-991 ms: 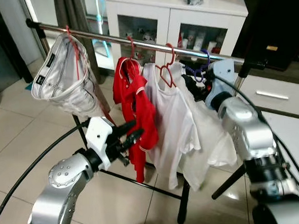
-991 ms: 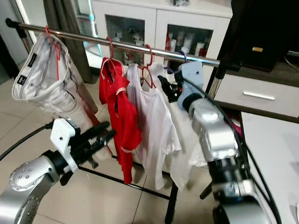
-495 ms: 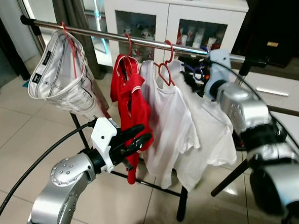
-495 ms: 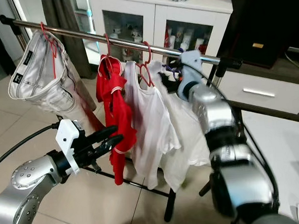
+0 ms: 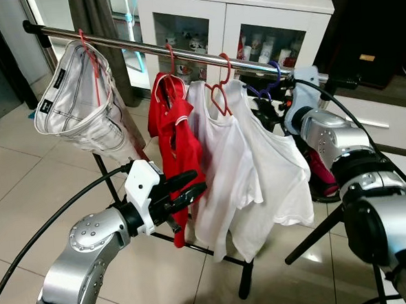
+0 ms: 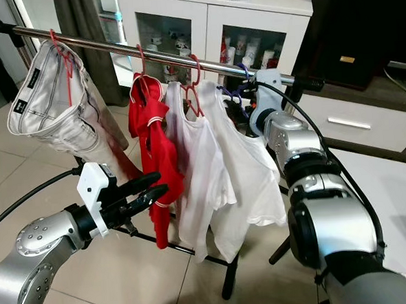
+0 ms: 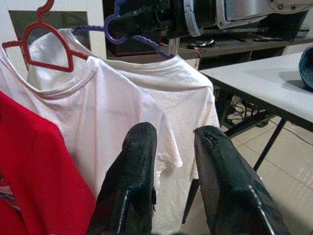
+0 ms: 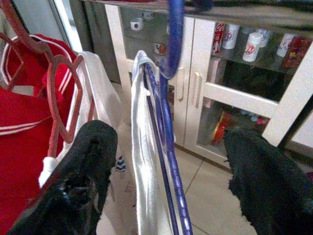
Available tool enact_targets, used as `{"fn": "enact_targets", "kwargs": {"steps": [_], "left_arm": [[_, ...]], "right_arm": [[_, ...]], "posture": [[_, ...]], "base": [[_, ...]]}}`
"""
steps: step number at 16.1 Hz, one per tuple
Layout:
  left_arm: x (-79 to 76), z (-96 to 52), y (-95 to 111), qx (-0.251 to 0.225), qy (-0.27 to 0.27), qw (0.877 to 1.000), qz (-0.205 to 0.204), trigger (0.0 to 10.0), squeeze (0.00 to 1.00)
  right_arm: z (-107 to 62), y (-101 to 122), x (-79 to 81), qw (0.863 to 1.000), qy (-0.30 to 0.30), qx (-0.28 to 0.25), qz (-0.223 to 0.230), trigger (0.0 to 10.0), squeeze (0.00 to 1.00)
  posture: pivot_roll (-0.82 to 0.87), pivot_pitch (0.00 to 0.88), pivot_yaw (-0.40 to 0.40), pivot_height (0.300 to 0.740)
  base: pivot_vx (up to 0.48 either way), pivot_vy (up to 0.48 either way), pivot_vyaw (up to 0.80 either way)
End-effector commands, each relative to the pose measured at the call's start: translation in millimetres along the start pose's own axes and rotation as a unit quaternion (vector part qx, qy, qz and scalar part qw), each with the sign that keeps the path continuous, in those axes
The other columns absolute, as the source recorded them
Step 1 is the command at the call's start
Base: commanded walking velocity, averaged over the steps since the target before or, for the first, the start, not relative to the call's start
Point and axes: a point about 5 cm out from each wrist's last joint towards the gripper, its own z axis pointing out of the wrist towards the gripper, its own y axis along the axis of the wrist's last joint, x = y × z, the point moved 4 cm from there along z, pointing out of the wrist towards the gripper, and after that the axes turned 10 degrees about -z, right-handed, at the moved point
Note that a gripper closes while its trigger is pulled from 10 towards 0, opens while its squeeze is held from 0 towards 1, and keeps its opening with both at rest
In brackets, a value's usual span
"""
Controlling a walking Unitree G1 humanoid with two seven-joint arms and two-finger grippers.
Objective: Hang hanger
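Though hooked over the rail [image 5: 183, 53], purple hanger [image 8: 168, 147] sits between wide-open right gripper [image 8: 171, 161] fingers, ungrasped; left gripper [image 5: 184, 187] slightly parted, empty.

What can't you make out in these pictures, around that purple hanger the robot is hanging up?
- Purple hanger: right wrist view; its hook is cut off by the picture's edge, so its seat on the rail is unclear.
- Right gripper: eye views; hidden by the white shirt and hanger.
- Cabinet contents: eye views; too small.
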Motion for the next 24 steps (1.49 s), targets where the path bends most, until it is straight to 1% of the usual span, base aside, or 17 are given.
{"fn": "enact_targets", "kwargs": {"steps": [1, 4, 6, 8, 10, 13, 19, 24], "left_arm": [[-4.3, 1.9, 6, -0.005, -0.012, 1.0, 0.007, 10.0, 0.0], [-4.5, 0.7, 4, -0.002, -0.01, 1.0, 0.006, 10.0, 0.0], [-4.1, 0.3, 4, -0.001, -0.009, 1.0, 0.007, 10.0, 0.0], [-2.7, 0.5, 6, -0.003, -0.007, 1.0, 0.009, 10.0, 0.0], [-2.0, 0.8, 7, -0.003, -0.007, 1.0, 0.011, 10.0, 0.0], [-1.6, 0.1, 7, -0.004, -0.006, 1.0, 0.012, 10.0, 0.0], [-0.8, 1.2, 7, -0.003, -0.005, 1.0, 0.013, 10.0, 0.0], [-0.2, 1.7, 7, -0.003, -0.002, 1.0, 0.015, 10.0, 0.0]], "right_arm": [[-0.4, 9, -5.2, 1.0, -0.002, -0.012, 0.006, 0.0, 0.0], [0.9, 8, -5.5, 1.0, -0.007, -0.01, 0.0, 0.0, 0.0], [2.9, 10, -1.3, 1.0, -0.005, -0.017, -0.003, 0.0, 0.0], [5.1, 13, 4.0, 1.0, -0.007, -0.028, 0.005, 0.0, 0.0], [6.8, 12, 8.3, 1.0, -0.005, -0.027, 0.007, 0.0, 0.0], [9.1, 7, 15.6, 1.0, -0.002, -0.019, -0.001, 0.0, 0.0], [10.2, 0, 19.0, 1.0, -0.006, -0.011, 0.004, 0.0, 0.0], [11.0, -1, 21.4, 1.0, -0.008, -0.009, 0.008, 0.0, 0.0]], "posture": [[0.03, 0.0, -0.047, 0.74], [0.04, 0.0, -0.052, 0.74], [0.04, 0.0, -0.05, 0.74], [0.04, 0.0, -0.047, 0.74], [0.04, 0.0, -0.047, 0.74], [0.05, 0.0, -0.047, 0.74], [0.05, 0.0, -0.047, 0.74], [0.05, 0.0, -0.047, 0.74]], "base": [[0.0, 0.0, 0.0], [0.0, 0.0, 0.0], [0.0, 0.0, 0.0], [0.0, 0.0, 0.0], [0.0, 0.0, 0.0], [0.0, 0.0, 0.0], [0.0, 0.0, 0.0], [0.0, 0.0, 0.0]]}}
